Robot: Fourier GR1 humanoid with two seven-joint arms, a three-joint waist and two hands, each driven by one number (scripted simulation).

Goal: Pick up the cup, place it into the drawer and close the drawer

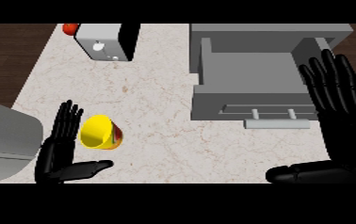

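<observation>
Yellow plastic cup (99, 132) upright, near-left of the marble bench (160, 100) | just right of my released left robot hand (61, 145) (mouth up) | right robot hand (327, 105) released by open grey drawer (254, 84).

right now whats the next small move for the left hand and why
Probably curl the left hand round the yellow cup: it stands upright on the counter right beside the open fingers, not yet held, and the grey drawer already stands open.
</observation>
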